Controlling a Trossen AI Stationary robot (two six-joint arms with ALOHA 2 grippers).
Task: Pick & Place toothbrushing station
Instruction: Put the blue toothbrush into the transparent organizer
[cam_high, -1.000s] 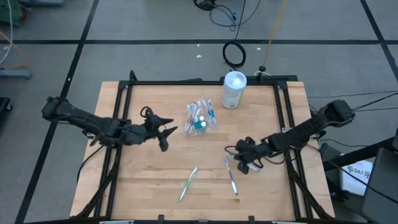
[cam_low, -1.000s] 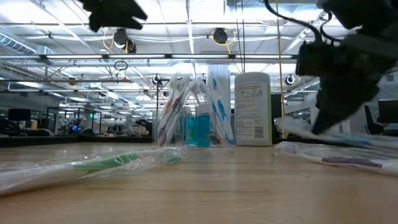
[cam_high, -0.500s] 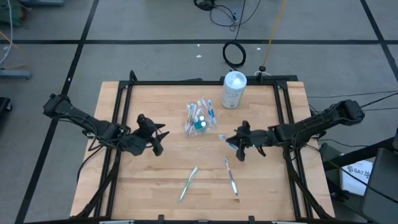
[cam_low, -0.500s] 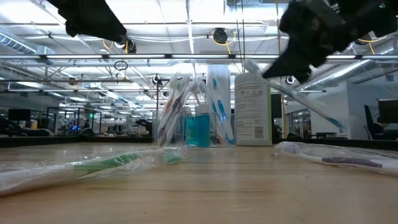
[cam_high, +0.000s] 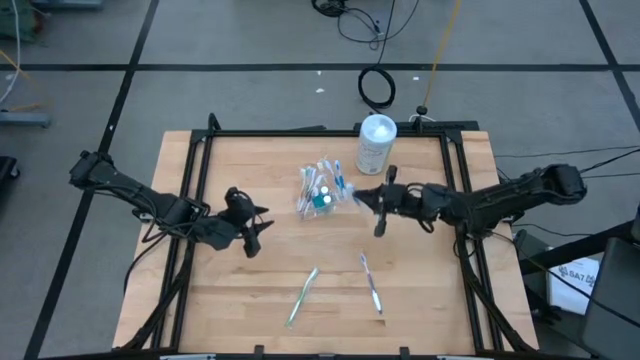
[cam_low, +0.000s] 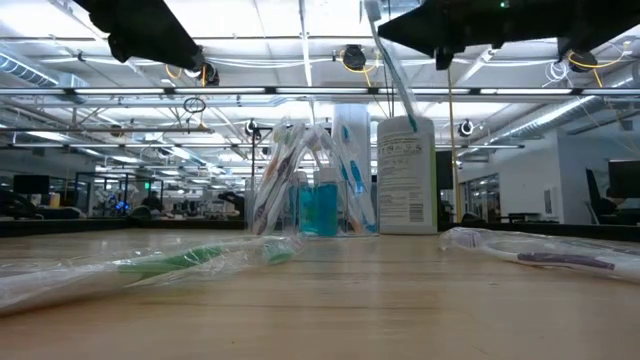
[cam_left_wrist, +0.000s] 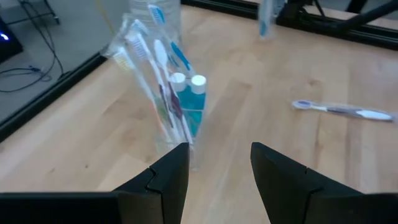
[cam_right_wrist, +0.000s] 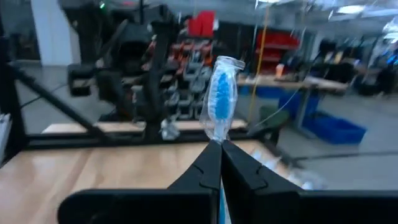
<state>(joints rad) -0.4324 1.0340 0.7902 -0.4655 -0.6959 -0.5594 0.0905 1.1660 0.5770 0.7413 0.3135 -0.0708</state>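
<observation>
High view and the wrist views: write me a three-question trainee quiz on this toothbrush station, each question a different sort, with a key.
1. True or false: the right end effector is shut on a wrapped blue toothbrush.
2. Multiple choice: how many wrapped toothbrushes lie flat on the table? A) none B) two C) four
3. Fill in: the white bottle stands at the table's far edge, beside the clear ____ of toothbrushes.

Key
1. True: its fingers pinch the handle, bristle end sticking out.
2. B: a green toothbrush and a purple toothbrush.
3. Holder. The left end effector waits open nearby, holding nothing.
</observation>
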